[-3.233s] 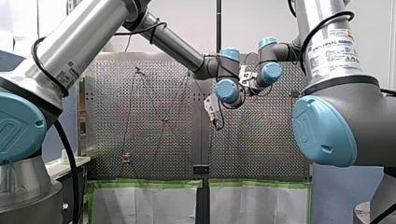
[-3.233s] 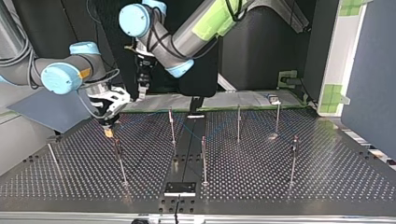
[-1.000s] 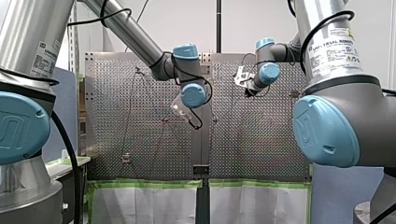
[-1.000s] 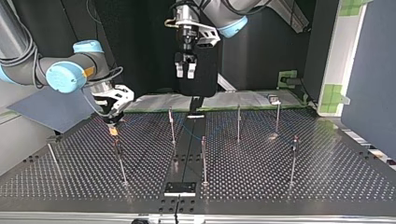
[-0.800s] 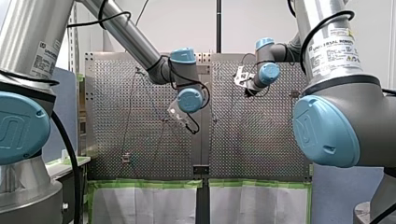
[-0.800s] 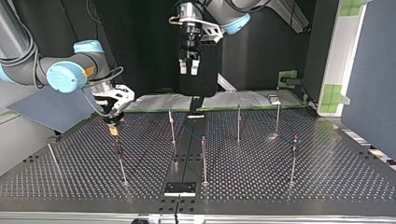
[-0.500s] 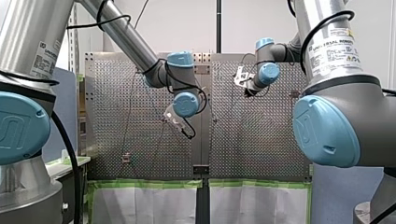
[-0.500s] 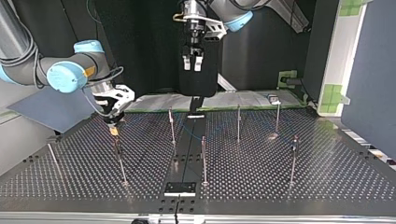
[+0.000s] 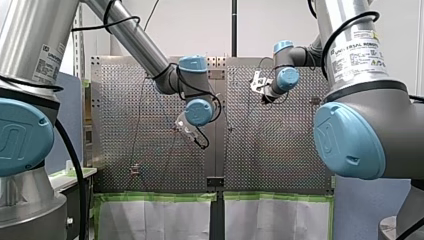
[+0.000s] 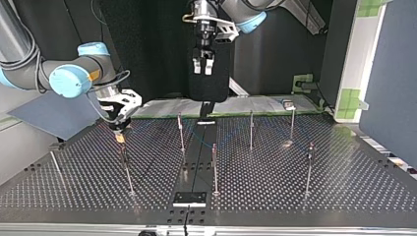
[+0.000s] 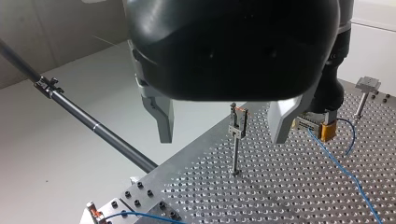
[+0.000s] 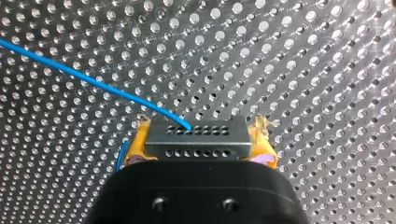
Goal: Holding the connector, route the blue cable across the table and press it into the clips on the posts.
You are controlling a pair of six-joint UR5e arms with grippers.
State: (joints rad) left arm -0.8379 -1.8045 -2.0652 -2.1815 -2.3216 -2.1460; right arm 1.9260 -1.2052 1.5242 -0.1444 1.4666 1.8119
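Perforated table point(image 10: 305, 196) is filling the lower top view. My right arm point(image 10: 64, 78) is reaching in at that view's left. My left arm point(image 10: 243, 12) is hanging high, well above the connector point(image 12: 194, 149) and to its right in the top view. Right gripper point(image 12: 200, 133) is clamping the connector between its yellow pads point(image 12: 140, 147) and holding it low over the table; cannot tell if it is touching. Left gripper point(image 11: 222, 135) is hanging empty with its fingers apart, well apart from the connector. Posts point(image 10: 215, 169) are standing upright across the table, and the closest one is just beside the connector, toward the top view's near edge. In the left wrist view one post point(image 11: 236, 154) with a clip point(image 11: 237, 122) on top is showing through the gap between the left fingers, near the connector. Blue cable point(image 12: 93, 83) is coming out of the connector's upper row of holes and trailing away over the table.
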